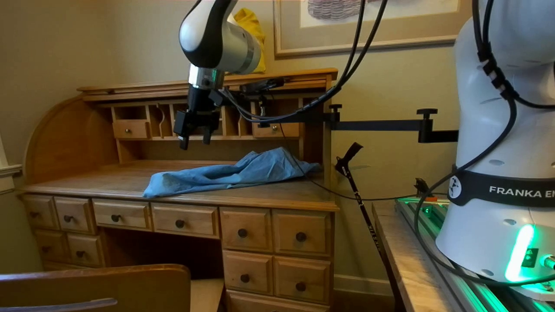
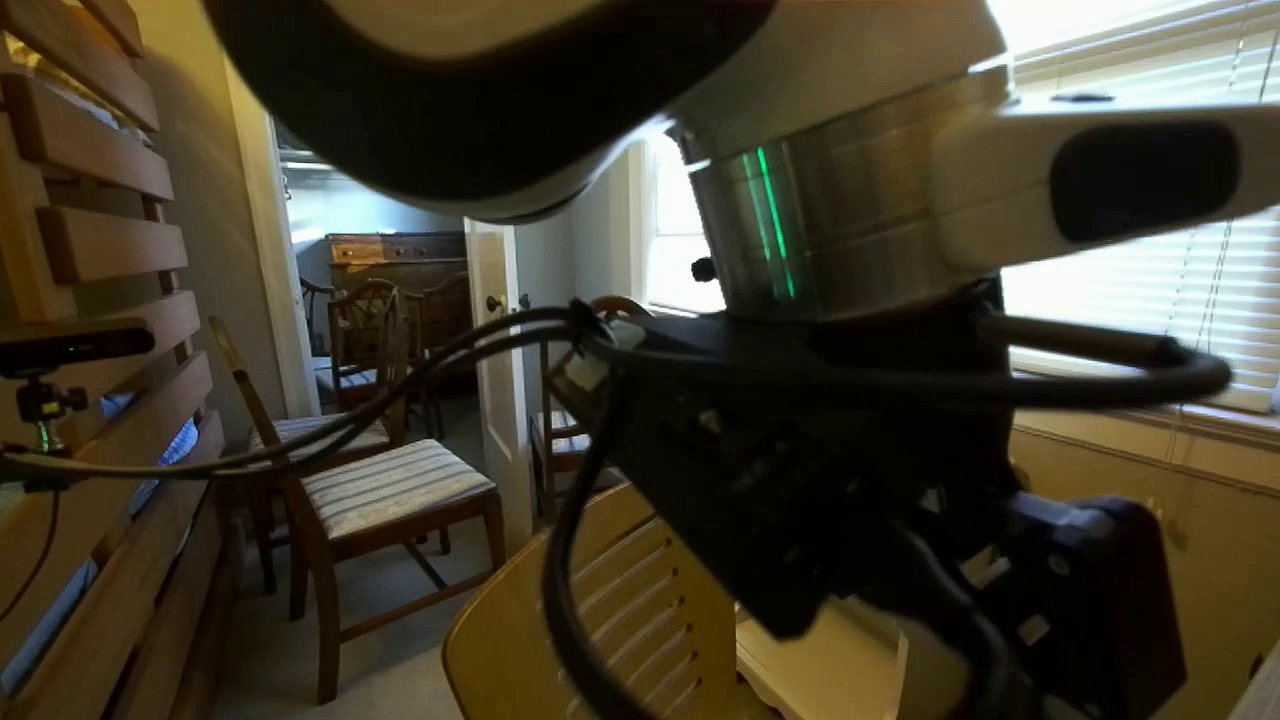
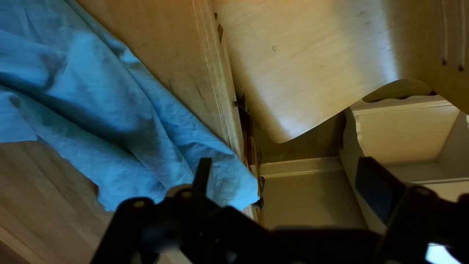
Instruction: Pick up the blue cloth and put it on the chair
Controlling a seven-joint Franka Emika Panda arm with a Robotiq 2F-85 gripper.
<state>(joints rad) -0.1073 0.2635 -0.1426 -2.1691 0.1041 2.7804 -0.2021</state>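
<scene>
The rumpled light-blue cloth (image 1: pixel 234 173) lies across the wooden desk top in an exterior view. It also shows in the wrist view (image 3: pixel 110 110), where one corner reaches the desk's front edge. The brown wooden chair (image 1: pixel 95 290) stands in front of the desk, and its backrest shows at the bottom left. Its slatted back also shows in an exterior view (image 2: pixel 640 600), and its pale seat shows in the wrist view (image 3: pixel 311 55). My gripper (image 1: pixel 195 141) is open and empty above the desk, apart from the cloth. Its spread fingers show in the wrist view (image 3: pixel 287 179).
The roll-top desk (image 1: pixel 277 203) has drawers and raised cubbyholes behind the cloth. A yellow bundle (image 1: pixel 251 26) sits on top of it. A black stick (image 1: pixel 360 195) leans by the desk's right end. A white open-fronted unit (image 3: pixel 406 132) stands beyond the chair. Striped-seat chairs (image 2: pixel 400 485) stand farther off.
</scene>
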